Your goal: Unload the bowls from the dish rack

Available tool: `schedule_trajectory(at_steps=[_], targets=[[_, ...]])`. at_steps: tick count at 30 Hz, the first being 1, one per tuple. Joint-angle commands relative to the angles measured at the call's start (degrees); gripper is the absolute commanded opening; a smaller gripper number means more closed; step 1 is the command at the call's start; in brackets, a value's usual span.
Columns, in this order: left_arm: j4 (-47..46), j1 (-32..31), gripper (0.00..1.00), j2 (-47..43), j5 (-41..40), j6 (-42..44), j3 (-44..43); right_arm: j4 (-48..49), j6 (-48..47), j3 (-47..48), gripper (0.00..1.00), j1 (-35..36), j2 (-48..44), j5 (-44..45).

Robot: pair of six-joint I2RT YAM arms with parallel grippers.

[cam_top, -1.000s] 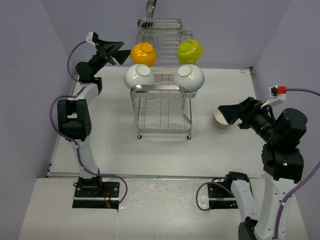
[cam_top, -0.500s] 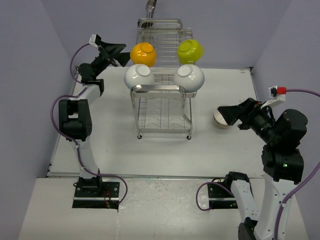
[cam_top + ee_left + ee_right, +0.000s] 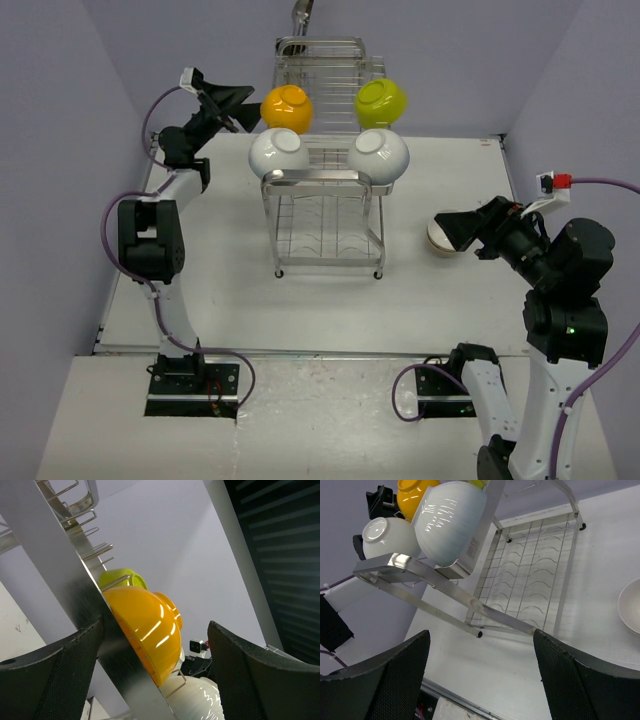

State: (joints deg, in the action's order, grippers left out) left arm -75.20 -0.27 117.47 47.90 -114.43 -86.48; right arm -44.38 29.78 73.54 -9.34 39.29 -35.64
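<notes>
The chrome dish rack [image 3: 323, 180] stands mid-table and holds an orange-yellow bowl [image 3: 286, 108], a lime green bowl [image 3: 381, 101] and two white bowls [image 3: 277, 153] [image 3: 380, 154] on its upper tier. My left gripper [image 3: 238, 105] is open, raised just left of the orange-yellow bowl [image 3: 145, 630], whose side sits between the fingers [image 3: 50, 680] in the left wrist view. My right gripper [image 3: 452, 228] is open and empty above a white bowl [image 3: 437, 240] resting on the table; that bowl's rim [image 3: 630, 607] shows at the right wrist view's edge.
The rack's lower wire shelf [image 3: 530, 585] is bare. A lavender wall encloses the table on three sides. The table's near edge [image 3: 300, 352] runs in front of both arm bases.
The left gripper moved slightly closer to the orange-yellow bowl. The right arm has not moved.
</notes>
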Motion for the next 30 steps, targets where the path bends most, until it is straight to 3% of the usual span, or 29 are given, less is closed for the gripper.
schedule_trajectory(at_steps=[1,20,30], targets=[[-29.92,-1.75,0.86,-4.61,-0.17,-30.50,-0.18,0.79,0.01,1.26,0.84,0.29,-0.35,-1.54],[-30.62,-1.84,0.82,-8.40,-1.32,-30.24,5.70,0.52,0.45,1.61,0.84,0.29,-0.88,-1.80],[-30.45,-3.15,0.67,-7.26,-2.81,-30.50,5.53,0.44,0.28,1.61,0.84,0.38,-1.23,-1.63]])
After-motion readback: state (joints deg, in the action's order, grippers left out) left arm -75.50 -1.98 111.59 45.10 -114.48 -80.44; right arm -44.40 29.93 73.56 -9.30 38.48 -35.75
